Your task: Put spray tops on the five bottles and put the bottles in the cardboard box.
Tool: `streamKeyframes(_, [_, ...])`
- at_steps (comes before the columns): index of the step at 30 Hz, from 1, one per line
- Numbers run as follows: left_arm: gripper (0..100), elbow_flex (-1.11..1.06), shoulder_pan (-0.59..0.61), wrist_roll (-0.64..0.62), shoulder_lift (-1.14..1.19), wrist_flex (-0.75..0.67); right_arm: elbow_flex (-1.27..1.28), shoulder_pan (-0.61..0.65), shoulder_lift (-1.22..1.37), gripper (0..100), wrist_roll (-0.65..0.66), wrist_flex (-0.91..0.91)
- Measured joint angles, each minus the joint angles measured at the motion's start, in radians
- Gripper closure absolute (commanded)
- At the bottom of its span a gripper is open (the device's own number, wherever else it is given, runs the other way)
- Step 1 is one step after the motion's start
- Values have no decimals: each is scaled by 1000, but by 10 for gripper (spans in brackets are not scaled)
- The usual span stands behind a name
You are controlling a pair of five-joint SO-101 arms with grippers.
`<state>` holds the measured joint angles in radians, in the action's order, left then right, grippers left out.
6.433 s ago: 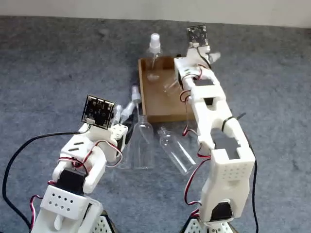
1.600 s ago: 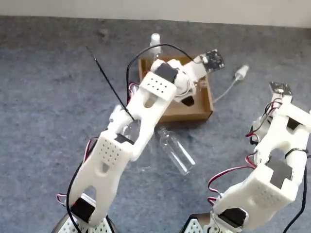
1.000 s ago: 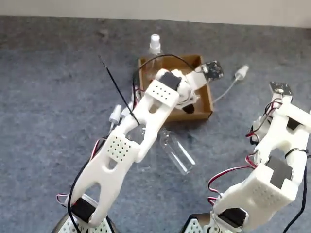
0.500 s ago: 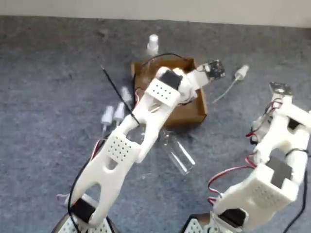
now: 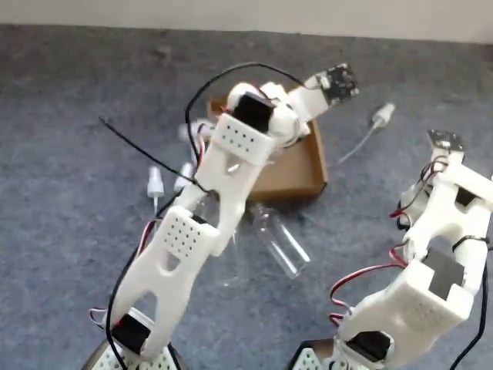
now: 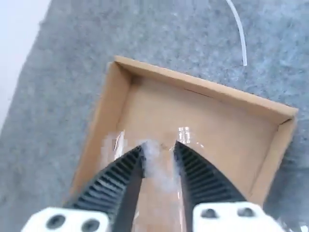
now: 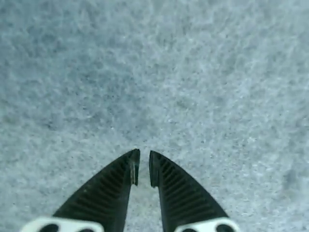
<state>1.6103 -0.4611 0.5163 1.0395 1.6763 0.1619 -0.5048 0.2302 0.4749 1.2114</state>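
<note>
Now: one cardboard box (image 5: pixel 293 186), one uncapped bottle (image 5: pixel 279 242) lying just beside it.

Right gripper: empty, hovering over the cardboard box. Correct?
No. The right gripper is empty, but it hovers over bare grey carpet, as the right wrist view shows. The cardboard box lies under the left gripper.
</note>
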Motion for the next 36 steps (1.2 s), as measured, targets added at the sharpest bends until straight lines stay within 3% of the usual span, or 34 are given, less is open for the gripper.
streamKeyframes(11, [811, -160, 120, -3, -86, 60, 0, 0, 0, 995, 60, 0])
streamKeyframes(16, [811, -187, 118, -3, -86, 60, 0, 3, 0, 995, 60, 0])
streamKeyframes(23, [771, -219, 173, -129, -86, 0, 0, 14, 0, 995, 60, 0])
streamKeyframes(30, [765, -259, 158, -130, -86, 34, 0, 17, 0, 995, 63, 0])
streamKeyframes(36, [764, -282, 83, -58, -84, 48, 5, 17, 0, 995, 63, 0])
